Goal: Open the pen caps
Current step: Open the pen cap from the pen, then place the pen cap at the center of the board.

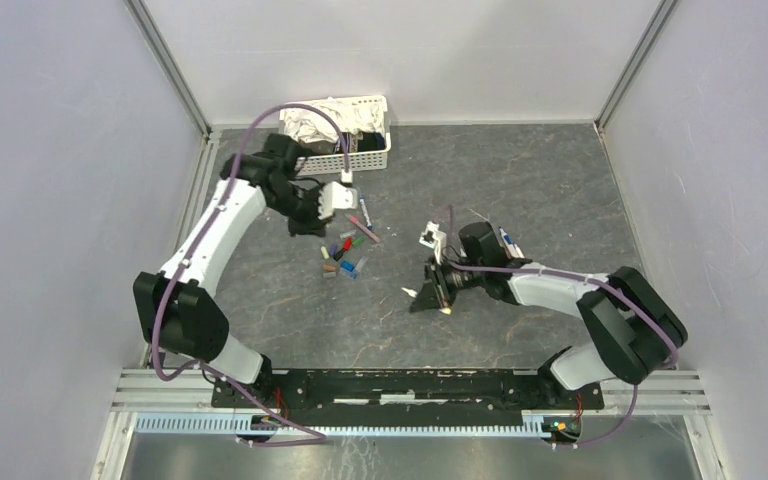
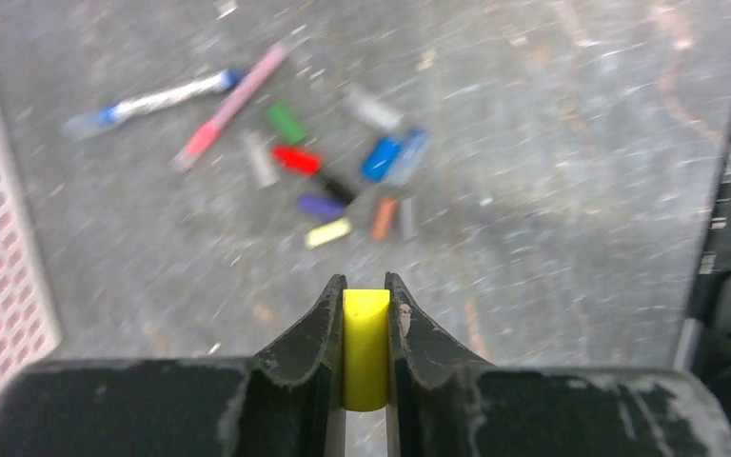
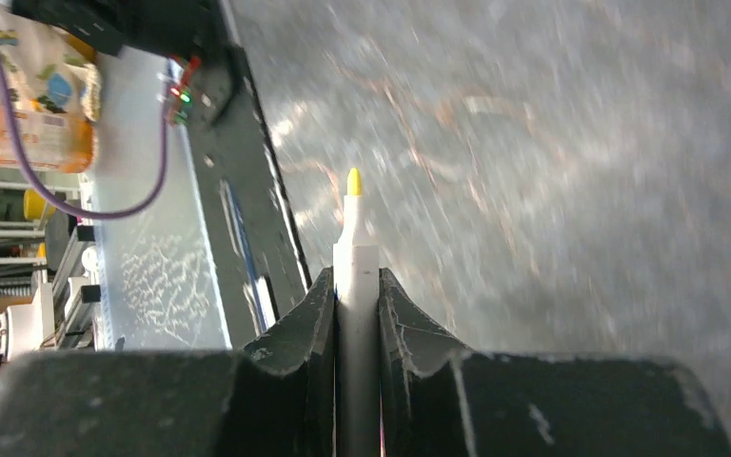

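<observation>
My left gripper (image 2: 365,286) is shut on a yellow pen cap (image 2: 365,343), held above the table, short of a scatter of loose caps: green (image 2: 286,123), red (image 2: 296,159), blue (image 2: 379,158), purple (image 2: 320,205). Two capped pens, one blue-ended (image 2: 157,97) and one pink (image 2: 233,103), lie beyond them. In the top view the left gripper (image 1: 313,227) hangs just left of this pile (image 1: 345,255). My right gripper (image 3: 355,276) is shut on a white pen (image 3: 355,286) whose bare yellow tip (image 3: 353,181) sticks out ahead. It sits at mid-table (image 1: 430,290).
A white slotted basket (image 1: 372,150) of cloths stands at the back, close behind the left arm, and its wall (image 2: 0,257) shows at the left of the left wrist view. The metal rail (image 1: 410,385) carrying the arm bases runs along the near edge.
</observation>
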Robot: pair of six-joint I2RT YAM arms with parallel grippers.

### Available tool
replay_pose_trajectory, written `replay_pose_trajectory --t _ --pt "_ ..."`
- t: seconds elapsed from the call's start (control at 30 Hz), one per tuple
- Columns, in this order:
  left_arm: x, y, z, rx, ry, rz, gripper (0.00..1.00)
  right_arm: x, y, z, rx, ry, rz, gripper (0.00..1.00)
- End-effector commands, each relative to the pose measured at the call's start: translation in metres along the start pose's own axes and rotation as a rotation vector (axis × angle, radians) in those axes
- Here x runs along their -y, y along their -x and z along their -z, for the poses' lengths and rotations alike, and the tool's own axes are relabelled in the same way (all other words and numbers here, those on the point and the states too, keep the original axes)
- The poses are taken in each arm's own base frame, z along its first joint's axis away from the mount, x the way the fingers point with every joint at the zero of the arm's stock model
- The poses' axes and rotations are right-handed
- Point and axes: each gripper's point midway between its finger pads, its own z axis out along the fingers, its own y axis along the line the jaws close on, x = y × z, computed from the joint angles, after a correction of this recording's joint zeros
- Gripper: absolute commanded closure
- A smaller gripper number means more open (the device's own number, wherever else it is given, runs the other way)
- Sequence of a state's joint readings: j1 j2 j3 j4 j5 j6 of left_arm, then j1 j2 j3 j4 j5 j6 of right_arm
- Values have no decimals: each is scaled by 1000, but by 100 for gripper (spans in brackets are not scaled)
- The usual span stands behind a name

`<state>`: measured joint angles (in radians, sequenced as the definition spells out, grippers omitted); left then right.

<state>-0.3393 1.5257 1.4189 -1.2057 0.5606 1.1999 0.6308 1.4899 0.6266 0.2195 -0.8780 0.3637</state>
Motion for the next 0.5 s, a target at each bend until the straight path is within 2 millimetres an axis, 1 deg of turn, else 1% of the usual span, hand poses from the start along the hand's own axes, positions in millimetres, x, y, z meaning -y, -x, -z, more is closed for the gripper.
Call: replay_pose_trajectory --t 0.0,0.03,0.1,0.17,0.2,0.23,0.27,0.3,0.37,0.47 --pt "-24 -27 28 -75 81 -22 98 13 -37 23 -54 -96 -21 100" --pt "-24 -27 24 -60 82 -20 98 14 -36 26 -44 -104 -19 100" --pt "-18 -19 12 10 55 0 98 13 -27 26 -17 -115 -1 100" --pt "-18 -15 -2 66 62 34 98 21 -12 29 20 -177 20 100" --pt "-24 -15 -11 83 87 37 98 27 -2 33 42 -232 31 100" --pt "-26 -18 -20 88 103 59 98 36 7 38 64 -302 39 100" --pt "-23 -25 -32 88 99 89 98 46 19 45 94 -384 63 100" --pt "-24 -29 -40 89 110 108 97 55 25 54 112 -470 65 100" --pt "-26 -39 -56 79 119 137 93 70 40 72 170 -610 79 100" --pt "-34 -55 -73 45 153 173 92 91 52 98 240 -788 69 100"
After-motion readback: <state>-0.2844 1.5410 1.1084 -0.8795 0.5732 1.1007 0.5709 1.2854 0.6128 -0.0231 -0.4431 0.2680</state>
